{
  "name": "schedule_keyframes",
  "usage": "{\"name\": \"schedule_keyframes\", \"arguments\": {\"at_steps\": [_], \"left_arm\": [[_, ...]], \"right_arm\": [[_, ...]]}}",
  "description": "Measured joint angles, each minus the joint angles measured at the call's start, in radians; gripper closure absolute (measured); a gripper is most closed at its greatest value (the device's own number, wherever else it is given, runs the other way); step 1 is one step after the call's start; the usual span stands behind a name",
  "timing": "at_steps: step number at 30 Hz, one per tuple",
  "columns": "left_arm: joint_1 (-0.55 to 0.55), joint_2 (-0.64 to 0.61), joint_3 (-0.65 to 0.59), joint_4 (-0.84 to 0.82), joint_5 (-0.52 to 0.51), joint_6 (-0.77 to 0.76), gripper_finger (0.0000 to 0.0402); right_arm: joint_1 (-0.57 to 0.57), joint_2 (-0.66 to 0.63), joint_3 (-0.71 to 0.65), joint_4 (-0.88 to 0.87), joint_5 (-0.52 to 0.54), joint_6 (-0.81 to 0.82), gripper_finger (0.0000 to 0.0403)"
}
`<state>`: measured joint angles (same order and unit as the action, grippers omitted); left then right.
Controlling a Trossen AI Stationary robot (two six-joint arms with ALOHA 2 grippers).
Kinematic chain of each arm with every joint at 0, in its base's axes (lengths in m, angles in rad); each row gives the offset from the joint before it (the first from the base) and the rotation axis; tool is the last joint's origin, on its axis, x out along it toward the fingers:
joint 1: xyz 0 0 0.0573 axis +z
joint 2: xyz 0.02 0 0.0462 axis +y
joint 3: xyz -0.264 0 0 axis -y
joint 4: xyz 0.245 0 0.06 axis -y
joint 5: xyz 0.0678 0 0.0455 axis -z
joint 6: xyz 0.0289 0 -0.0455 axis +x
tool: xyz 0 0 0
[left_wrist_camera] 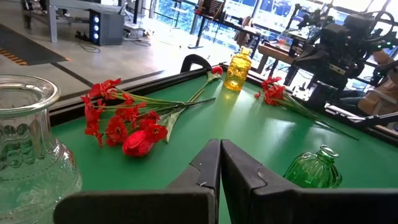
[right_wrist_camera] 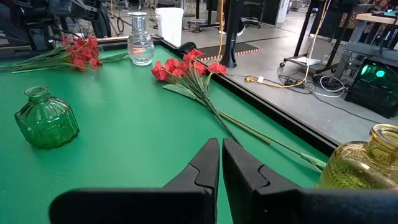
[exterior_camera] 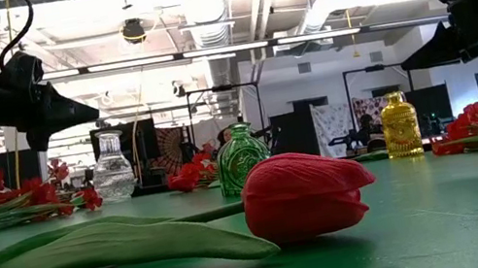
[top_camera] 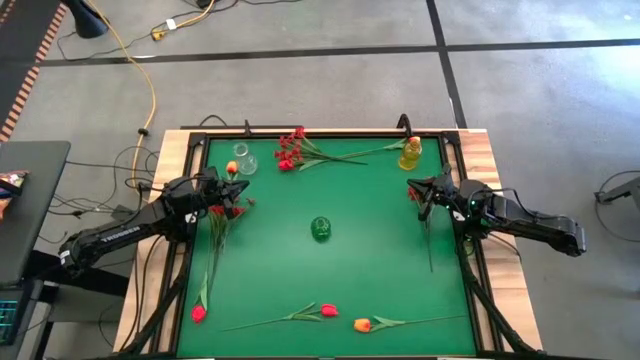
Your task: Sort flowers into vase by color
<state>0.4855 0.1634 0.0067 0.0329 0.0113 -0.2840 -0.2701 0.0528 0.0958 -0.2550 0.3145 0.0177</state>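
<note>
Three small vases stand on the green table: a green one (top_camera: pixel 320 228) in the middle, a clear one (top_camera: pixel 240 158) at far left and a yellow one (top_camera: pixel 410 152) at far right. Red sprays (top_camera: pixel 293 150) lie flat by the far edge, and more (top_camera: pixel 222 208) lie below my left gripper (top_camera: pixel 238 190), which hovers shut (left_wrist_camera: pixel 219 158). Another red spray (left_wrist_camera: pixel 270 93) lies under my right gripper (top_camera: pixel 414 190), which is also shut (right_wrist_camera: pixel 221 158) above the table. A red-pink tulip (top_camera: pixel 198 313) lies near left, with another (top_camera: pixel 328 311) and an orange tulip (top_camera: pixel 362 324) at the near edge.
A raised black frame (top_camera: pixel 300 131) borders the table's far and side edges. Bare green mat (top_camera: pixel 380 260) lies between the green vase and the near tulips. Cables run over the floor (top_camera: pixel 150 90) beyond the far left corner.
</note>
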Motion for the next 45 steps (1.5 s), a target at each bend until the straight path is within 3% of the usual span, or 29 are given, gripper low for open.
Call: {"name": "schedule_keyframes", "arguments": {"at_steps": [30, 33, 38, 45], "left_arm": [[0.000, 0.000, 0.000, 0.000, 0.000, -0.004, 0.0402], [0.000, 0.000, 0.000, 0.000, 0.003, -0.108, 0.0401], [0.000, 0.000, 0.001, 0.010, 0.047, -0.535, 0.0401], [0.000, 0.000, 0.001, 0.011, 0.072, -0.591, 0.0402]], "right_arm": [[0.000, 0.000, 0.000, 0.000, 0.000, 0.000, 0.0355], [0.000, 0.000, 0.000, 0.000, 0.000, 0.000, 0.0355], [-0.001, 0.000, 0.000, 0.001, 0.000, 0.000, 0.0355], [-0.001, 0.000, -0.002, 0.030, 0.000, 0.000, 0.0355]]}}
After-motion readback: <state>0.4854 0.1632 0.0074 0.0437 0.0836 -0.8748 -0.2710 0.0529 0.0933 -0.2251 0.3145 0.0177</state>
